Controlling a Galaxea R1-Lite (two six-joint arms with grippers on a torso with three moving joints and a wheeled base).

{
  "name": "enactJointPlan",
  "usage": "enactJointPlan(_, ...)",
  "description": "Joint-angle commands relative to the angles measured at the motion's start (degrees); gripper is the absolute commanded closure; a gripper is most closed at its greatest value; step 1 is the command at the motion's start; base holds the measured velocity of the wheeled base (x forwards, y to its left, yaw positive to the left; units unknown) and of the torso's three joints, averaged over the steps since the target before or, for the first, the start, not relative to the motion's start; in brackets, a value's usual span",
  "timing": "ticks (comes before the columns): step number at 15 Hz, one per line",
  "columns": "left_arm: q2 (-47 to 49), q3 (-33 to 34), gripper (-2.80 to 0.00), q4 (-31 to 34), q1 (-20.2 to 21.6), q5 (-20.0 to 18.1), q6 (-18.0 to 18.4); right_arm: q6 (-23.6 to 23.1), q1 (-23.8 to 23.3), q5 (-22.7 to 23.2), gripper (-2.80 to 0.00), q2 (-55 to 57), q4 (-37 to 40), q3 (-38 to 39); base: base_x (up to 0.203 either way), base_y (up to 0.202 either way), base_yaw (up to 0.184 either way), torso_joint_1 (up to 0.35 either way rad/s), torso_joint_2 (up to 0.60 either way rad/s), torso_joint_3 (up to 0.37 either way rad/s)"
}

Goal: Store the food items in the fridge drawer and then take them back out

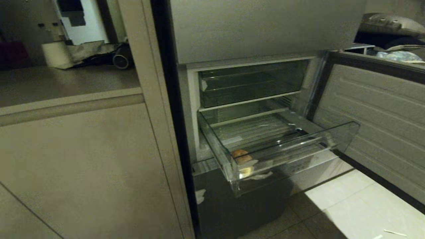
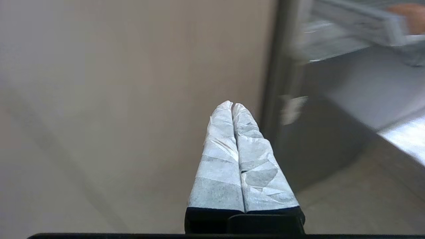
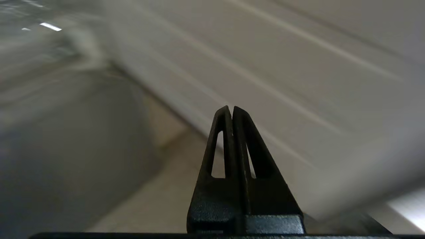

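Standing open, the fridge door (image 1: 375,109) leaves the clear drawer (image 1: 282,146) pulled out for access, the orange-tan bun (image 1: 241,156) sits in its front left corner, and both the left gripper (image 2: 232,105) and right gripper (image 3: 231,109) hang outside with jaws pressed together, empty.

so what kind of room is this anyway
Most likely a home kitchen. A fridge stands open with its clear fridge drawer pulled out and a round food item inside, beige cabinets with a countertop sit beside it, and the floor is tiled.
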Motion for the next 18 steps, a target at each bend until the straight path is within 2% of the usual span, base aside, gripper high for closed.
enactJointPlan(1, 0.00, 0.00, 0.00, -0.02, 0.00, 0.00, 0.00, -0.09, 0.01, 0.30, 0.00, -0.15, -0.23, -0.12, 0.001, -0.007, 0.176, 0.002, 0.00, 0.002)
enactJointPlan(6, 0.00, 0.00, 0.00, -0.02, 0.00, 0.00, 0.00, -0.35, 1.10, 1.59, 0.00, -0.33, -0.41, -0.40, 0.003, -0.008, 0.178, 0.002, 0.00, 0.002)
enactJointPlan(8, 0.00, 0.00, 0.00, -0.02, 0.00, 0.00, 0.00, -0.48, 2.97, 3.24, 0.00, -0.71, -0.26, -1.66, 0.004, -0.008, 0.153, 0.004, 0.00, 0.002)
enactJointPlan(10, 0.00, 0.00, 0.00, -0.02, 0.00, 0.00, 0.00, 0.95, 7.30, 3.72, 0.00, -0.68, 2.70, -6.65, 0.002, -0.002, 0.081, 0.004, 0.01, 0.002)
enactJointPlan(12, 0.00, 0.00, 0.00, -0.02, 0.00, 0.00, 0.00, 5.63, 13.73, 3.85, 0.00, -0.52, 13.45, -17.33, 0.000, 0.000, 0.000, 0.000, 0.00, 0.000)
enactJointPlan(14, 0.00, 0.00, 0.00, -0.02, 0.00, 0.00, 0.00, 9.63, 21.76, 3.89, 0.00, 1.23, 28.74, -29.77, 0.000, 0.000, 0.000, 0.000, 0.00, 0.000)
enactJointPlan(16, 0.00, 0.00, 0.00, -0.02, 0.00, 0.00, 0.00, 11.69, 29.40, 3.65, 0.00, 7.16, 42.06, -40.77, 0.000, 0.000, 0.000, 0.000, 0.00, 0.000)
enactJointPlan(18, 0.00, 0.00, 0.00, -0.02, 0.00, 0.00, 0.00, 12.72, 36.01, 3.08, 0.00, 15.17, 51.06, -48.02, 0.000, 0.000, 0.000, 0.000, 0.00, 0.000)
